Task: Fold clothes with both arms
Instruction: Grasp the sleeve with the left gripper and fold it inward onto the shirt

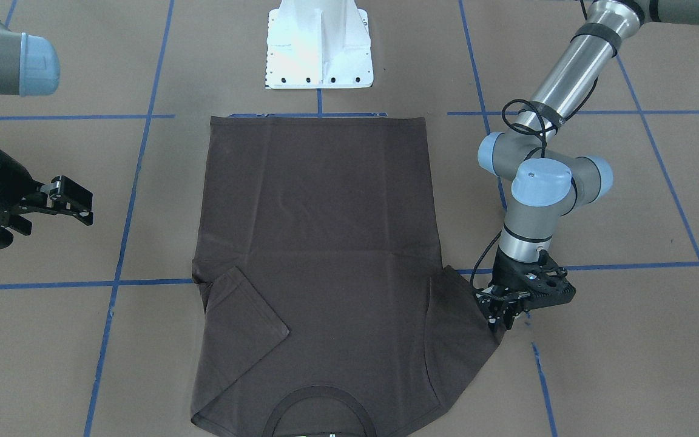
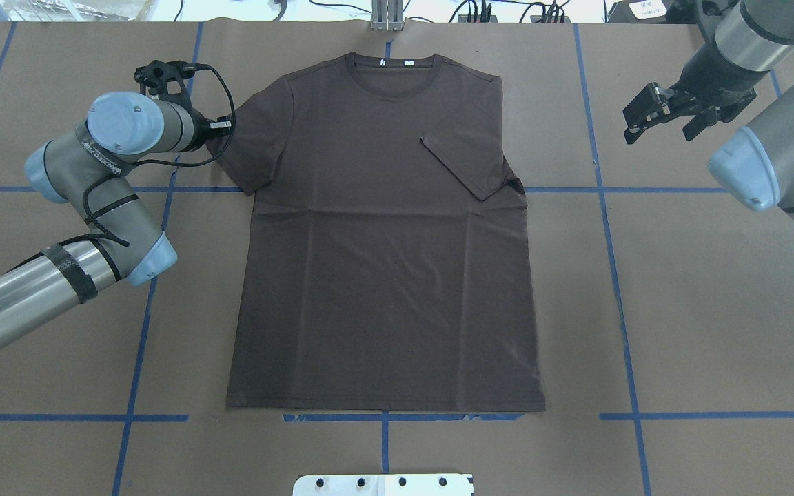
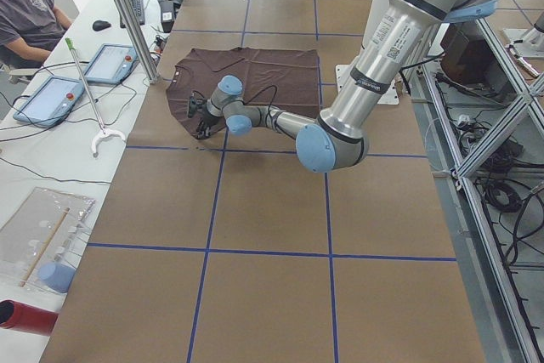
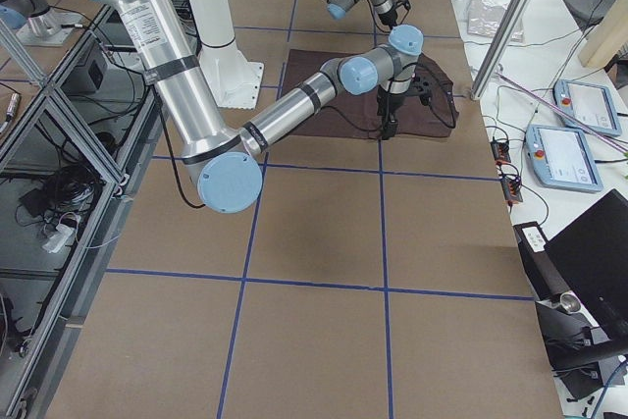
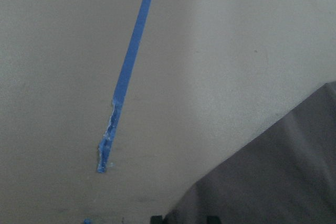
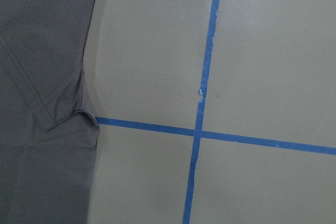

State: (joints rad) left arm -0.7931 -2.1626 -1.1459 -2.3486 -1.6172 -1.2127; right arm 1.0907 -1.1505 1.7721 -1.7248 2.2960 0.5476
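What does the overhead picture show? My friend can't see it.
A dark brown T-shirt lies flat on a table, one sleeve folded in. The left gripper is by the other sleeve; the open right gripper is off to the side.

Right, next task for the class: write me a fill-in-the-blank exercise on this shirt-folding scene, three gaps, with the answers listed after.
The shirt lies flat with its collar pointing ____ from the robot's white base. One sleeve is already ____ onto the shirt's body. The ____ tool sits at the edge of the other sleeve, while the right tool hangs clear of the shirt.
Missing words: away; folded; left.
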